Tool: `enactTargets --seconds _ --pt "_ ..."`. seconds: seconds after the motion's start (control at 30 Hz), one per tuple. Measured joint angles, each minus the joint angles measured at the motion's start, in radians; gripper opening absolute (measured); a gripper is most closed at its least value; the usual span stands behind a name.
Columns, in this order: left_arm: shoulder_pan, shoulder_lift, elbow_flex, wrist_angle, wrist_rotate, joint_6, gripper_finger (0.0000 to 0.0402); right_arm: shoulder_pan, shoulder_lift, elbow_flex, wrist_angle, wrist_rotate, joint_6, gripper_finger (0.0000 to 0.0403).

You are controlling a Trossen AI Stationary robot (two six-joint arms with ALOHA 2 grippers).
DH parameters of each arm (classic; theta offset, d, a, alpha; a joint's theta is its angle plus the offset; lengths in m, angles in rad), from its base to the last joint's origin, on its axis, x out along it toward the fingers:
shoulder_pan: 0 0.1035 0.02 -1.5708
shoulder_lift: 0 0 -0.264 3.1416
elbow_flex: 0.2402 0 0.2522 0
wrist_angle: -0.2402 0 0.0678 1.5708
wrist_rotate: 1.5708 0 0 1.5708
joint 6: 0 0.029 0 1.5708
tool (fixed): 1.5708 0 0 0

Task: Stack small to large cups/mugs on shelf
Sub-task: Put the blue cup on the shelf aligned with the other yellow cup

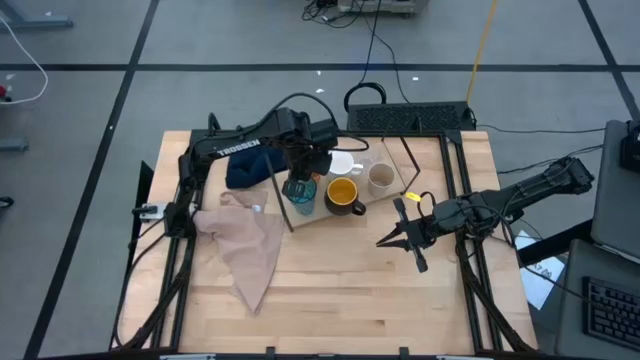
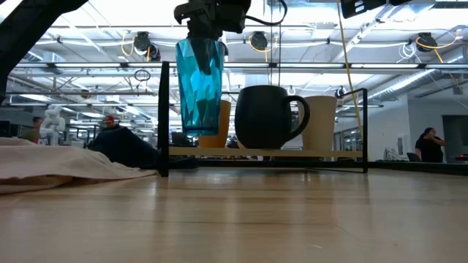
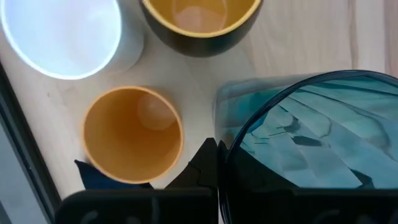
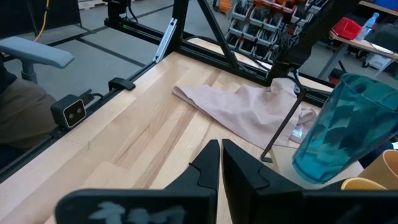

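The left gripper (image 1: 298, 172) is clamped on the rim of the teal tumbler (image 2: 199, 84), which hangs upright directly beneath it, base clear of the shelf (image 2: 322, 153) at the shelf's left end. The tumbler's long axis is vertical. Beside the gripper stands the small orange cup (image 3: 132, 134); beyond it stand the dark mug with orange inside (image 1: 343, 193), the white mug (image 3: 62, 34) and the grey-beige cup (image 1: 380, 178), all on the shelf. The coming move is judged a straight descent onto the shelf. The right gripper (image 1: 408, 236), pressed together and holding nothing, waits well apart over the surface (image 1: 330, 290). The left arm is nearer.
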Motion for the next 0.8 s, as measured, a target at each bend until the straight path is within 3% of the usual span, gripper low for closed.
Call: enactTargets --seconds 0.8 --pt "0.027 0.002 -0.008 0.029 0.019 0.036 0.0004 0.000 0.000 0.000 -0.002 0.000 -0.003 0.0009"
